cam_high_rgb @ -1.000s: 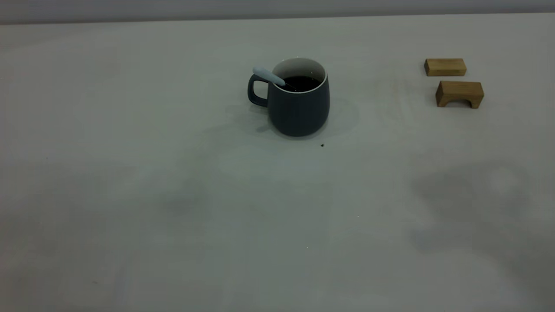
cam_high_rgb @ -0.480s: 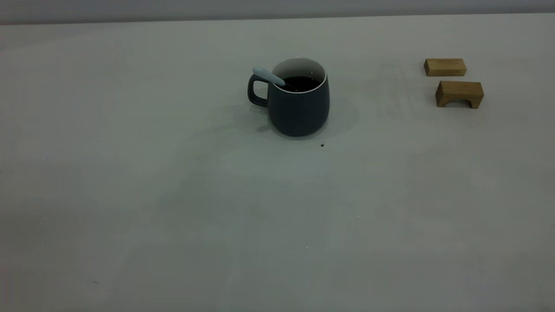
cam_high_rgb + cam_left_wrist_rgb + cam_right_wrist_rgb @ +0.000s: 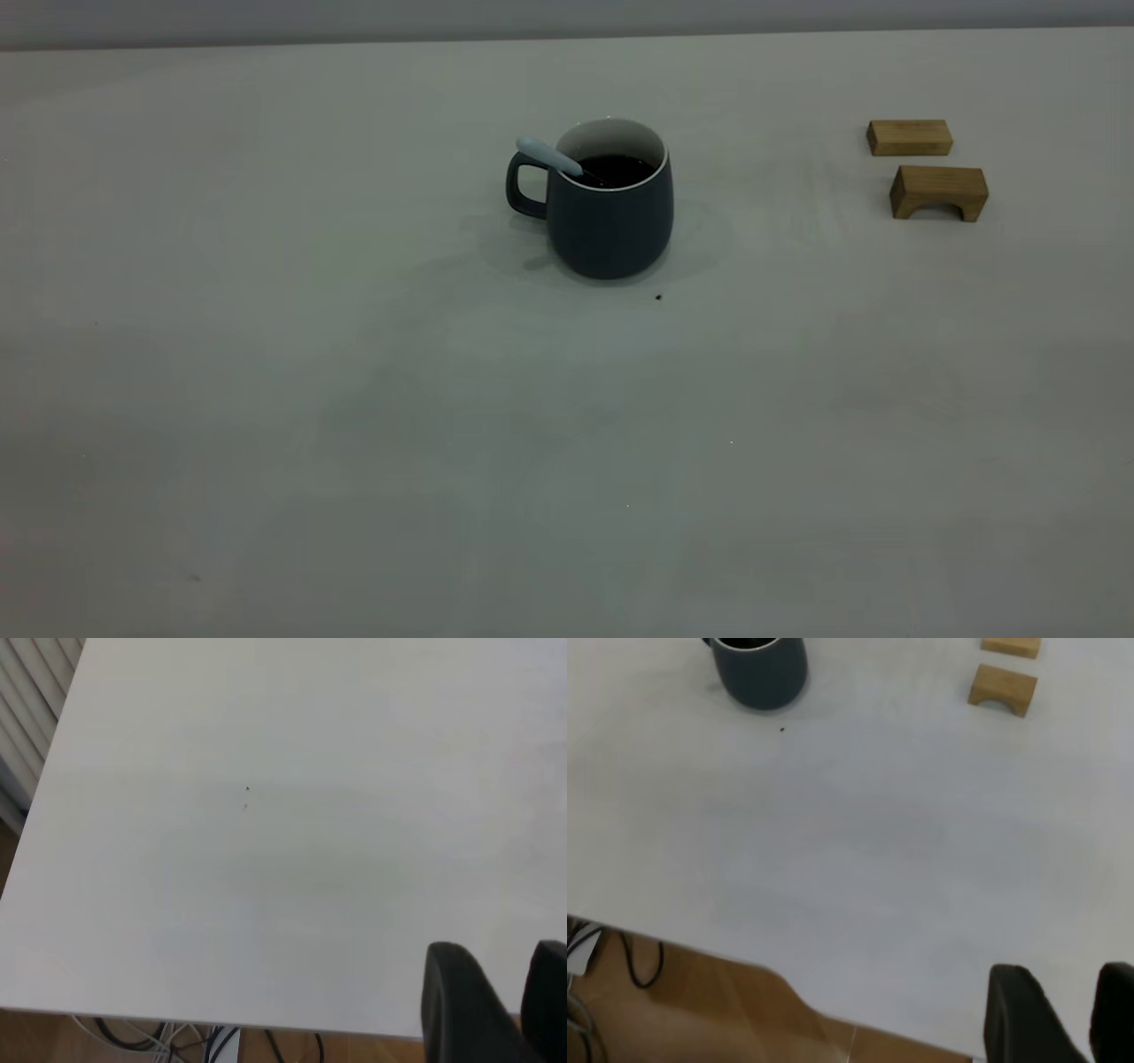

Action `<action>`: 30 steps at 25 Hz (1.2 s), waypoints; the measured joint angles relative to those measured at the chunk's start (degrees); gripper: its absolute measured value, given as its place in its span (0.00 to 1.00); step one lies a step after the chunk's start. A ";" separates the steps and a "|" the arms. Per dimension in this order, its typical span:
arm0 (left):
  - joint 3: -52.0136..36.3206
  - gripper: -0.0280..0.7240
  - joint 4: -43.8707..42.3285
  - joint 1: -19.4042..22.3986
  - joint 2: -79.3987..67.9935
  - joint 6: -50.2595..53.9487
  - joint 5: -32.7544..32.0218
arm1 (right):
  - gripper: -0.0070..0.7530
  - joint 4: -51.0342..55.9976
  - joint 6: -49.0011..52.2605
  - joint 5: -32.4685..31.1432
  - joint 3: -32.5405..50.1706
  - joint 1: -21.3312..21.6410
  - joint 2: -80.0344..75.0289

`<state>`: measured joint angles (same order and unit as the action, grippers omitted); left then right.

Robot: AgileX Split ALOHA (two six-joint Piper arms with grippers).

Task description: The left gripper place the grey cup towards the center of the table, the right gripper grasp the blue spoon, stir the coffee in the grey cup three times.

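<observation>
The grey cup [image 3: 609,213] is standing on the table [image 3: 354,399], a little behind its middle, with its handle pointing to the left. The coffee [image 3: 617,169] is sitting inside it, and the blue spoon [image 3: 549,157] is leaning in it over the left rim. Two wooden blocks [image 3: 937,190] are lying close together to the right, one behind the other.

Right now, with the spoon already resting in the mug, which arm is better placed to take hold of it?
Probably the right. The right gripper has the grey cup in its wrist view, while the left gripper sees only bare table. Both hang over the table's edge. The blue spoon leans leftward, though.
</observation>
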<state>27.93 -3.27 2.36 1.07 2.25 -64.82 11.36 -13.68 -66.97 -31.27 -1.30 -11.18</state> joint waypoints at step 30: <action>0.00 0.36 0.00 0.00 0.00 0.00 0.00 | 0.32 -5.24 3.55 1.81 4.35 0.00 10.01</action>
<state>27.93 -3.27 2.36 1.07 2.25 -64.82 6.12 -10.12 -65.15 -26.92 -1.30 -1.17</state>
